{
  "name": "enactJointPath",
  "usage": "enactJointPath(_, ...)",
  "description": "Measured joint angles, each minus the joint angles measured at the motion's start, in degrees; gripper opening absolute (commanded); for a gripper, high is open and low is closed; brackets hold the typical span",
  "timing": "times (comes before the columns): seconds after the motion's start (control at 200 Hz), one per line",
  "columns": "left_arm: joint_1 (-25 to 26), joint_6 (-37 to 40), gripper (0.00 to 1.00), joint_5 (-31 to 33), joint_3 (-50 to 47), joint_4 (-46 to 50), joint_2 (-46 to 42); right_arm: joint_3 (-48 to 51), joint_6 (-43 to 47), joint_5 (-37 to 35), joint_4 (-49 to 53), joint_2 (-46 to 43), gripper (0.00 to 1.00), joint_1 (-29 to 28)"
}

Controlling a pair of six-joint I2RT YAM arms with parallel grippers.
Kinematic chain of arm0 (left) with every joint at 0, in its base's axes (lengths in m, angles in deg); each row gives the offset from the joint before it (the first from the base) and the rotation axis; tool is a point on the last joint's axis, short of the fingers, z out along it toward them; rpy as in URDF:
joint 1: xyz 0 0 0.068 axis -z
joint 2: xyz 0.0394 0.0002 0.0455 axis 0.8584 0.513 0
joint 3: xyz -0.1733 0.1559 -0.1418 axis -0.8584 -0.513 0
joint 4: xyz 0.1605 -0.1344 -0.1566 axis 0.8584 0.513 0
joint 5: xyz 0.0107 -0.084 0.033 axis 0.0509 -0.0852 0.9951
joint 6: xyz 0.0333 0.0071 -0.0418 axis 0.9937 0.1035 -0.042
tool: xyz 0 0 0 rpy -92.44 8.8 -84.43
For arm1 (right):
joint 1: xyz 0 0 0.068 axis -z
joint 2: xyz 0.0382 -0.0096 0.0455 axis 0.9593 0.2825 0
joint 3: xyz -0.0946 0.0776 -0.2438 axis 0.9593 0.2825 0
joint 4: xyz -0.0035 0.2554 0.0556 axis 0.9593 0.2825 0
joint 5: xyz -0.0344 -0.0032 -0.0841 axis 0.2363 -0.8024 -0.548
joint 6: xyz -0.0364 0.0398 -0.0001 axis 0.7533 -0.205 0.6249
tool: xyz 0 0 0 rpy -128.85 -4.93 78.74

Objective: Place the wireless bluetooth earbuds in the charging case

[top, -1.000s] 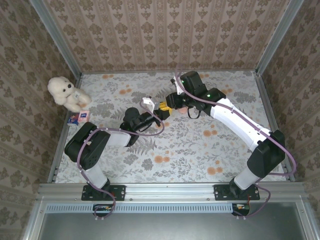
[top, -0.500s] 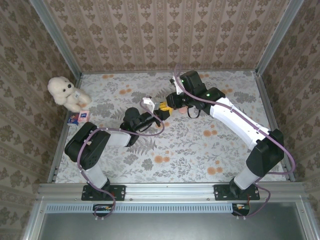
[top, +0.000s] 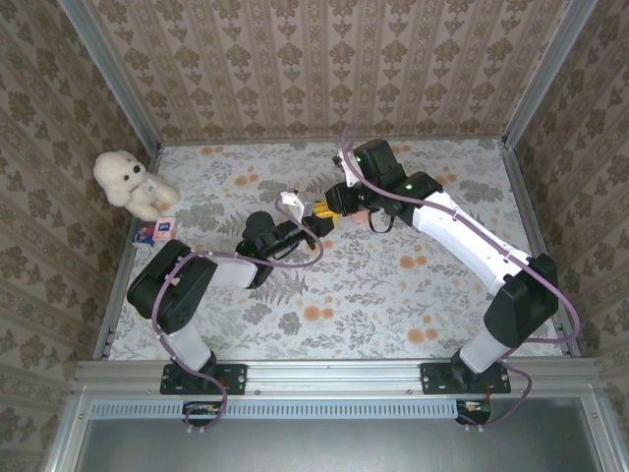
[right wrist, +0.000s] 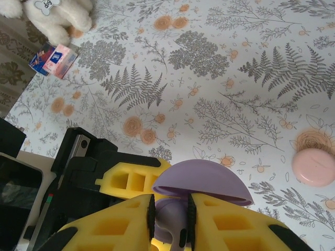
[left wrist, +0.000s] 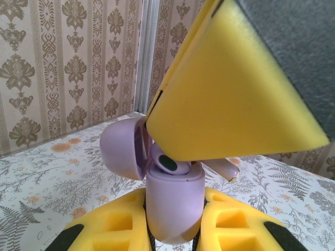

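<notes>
My left gripper (left wrist: 175,209) is shut on the lilac charging case (left wrist: 175,201), held upright with its lid (left wrist: 121,149) swung open to the left. A lilac earbud (left wrist: 170,163) with a dark oval rests at the case's mouth, and a pale stem (left wrist: 224,168) pokes out to its right. My right gripper (right wrist: 170,219) comes down from above, closing on a lilac earbud (right wrist: 175,222) just under the open lid (right wrist: 201,183). In the top view both grippers (top: 316,221) (top: 336,203) meet above the middle of the cloth.
A pink round case (right wrist: 313,166) lies on the floral cloth to the right of the grippers. A white teddy bear (top: 131,182) and a small printed packet (top: 154,231) sit at the far left. Patterned walls close in the table.
</notes>
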Motion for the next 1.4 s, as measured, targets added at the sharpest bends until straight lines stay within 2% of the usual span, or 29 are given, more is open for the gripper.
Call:
enactJointPath(0.195, 0.0, -0.04, 0.0, -0.11, 0.0, 0.07, 0.15, 0.0, 0.35, -0.17, 0.11, 0.0, 0.19, -0.11)
enactJointPath(0.33, 0.0, -0.22, 0.0, -0.2, 0.0, 0.22, 0.17, -0.04, 0.7, -0.31, 0.11, 0.0, 0.18, -0.26)
enactJointPath(0.38, 0.0, -0.24, 0.0, -0.17, 0.0, 0.24, 0.17, -0.11, 0.83, -0.31, 0.09, 0.0, 0.2, -0.31)
enactJointPath(0.445, 0.0, -0.24, 0.0, -0.22, 0.0, 0.22, 0.17, -0.11, 0.96, -0.28, 0.11, 0.0, 0.28, -0.39)
enactJointPath(0.61, 0.0, -0.39, 0.0, -0.22, 0.11, 0.17, 0.17, -0.13, 1.25, -0.22, 0.42, 0.35, 0.28, -1.46)
enactJointPath(0.725, 0.0, -0.42, 0.0, -0.2, 0.11, 0.26, 0.26, -0.13, 1.31, -0.24, 0.59, 0.74, 0.34, -1.77)
enactJointPath(0.84, 0.0, -0.42, 0.0, -0.2, 0.11, 0.26, 0.28, -0.13, 1.29, -0.24, 0.59, 0.74, 0.35, -1.88)
enactJointPath(1.405, 0.0, -0.44, 0.0, -0.2, 0.11, 0.31, 0.28, -0.22, 1.31, -1.31, 0.63, 0.87, 0.2, -1.81)
